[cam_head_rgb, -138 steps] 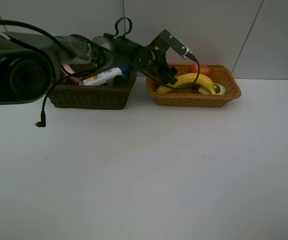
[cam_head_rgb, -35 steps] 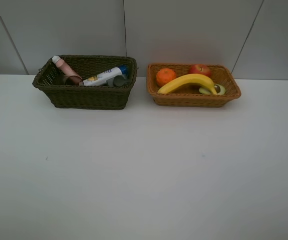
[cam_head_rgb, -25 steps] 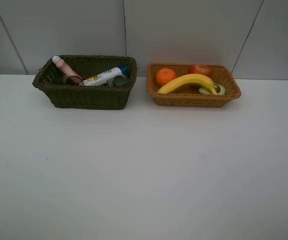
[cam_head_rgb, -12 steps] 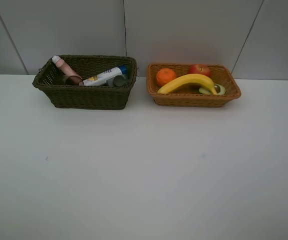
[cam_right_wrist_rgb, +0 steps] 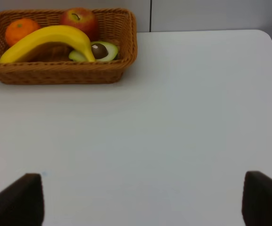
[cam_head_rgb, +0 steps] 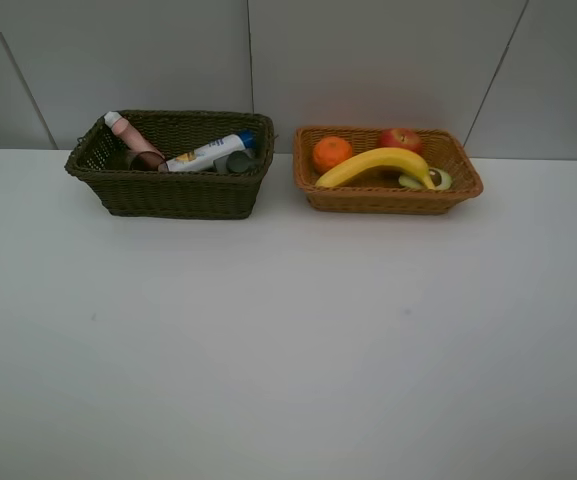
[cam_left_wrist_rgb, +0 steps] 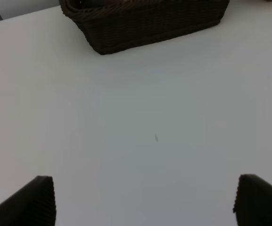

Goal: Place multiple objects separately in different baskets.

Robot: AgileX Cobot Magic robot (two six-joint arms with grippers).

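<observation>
Exterior high: banana (cam_head_rgb: 378,163) in orange-tan basket (cam_head_rgb: 388,199).

Dark basket (cam_head_rgb: 173,190): dark grey-green round item in front of white tube (cam_head_rgb: 208,153). Left wrist view crops this basket's upper part. Only 2 fingertips (cam_left_wrist_rgb: 29,202) per gripper visible.

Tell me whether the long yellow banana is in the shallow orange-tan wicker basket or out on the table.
In. The long yellow banana lies across the shallow orange-tan wicker basket, resting over the other fruit inside.
</observation>
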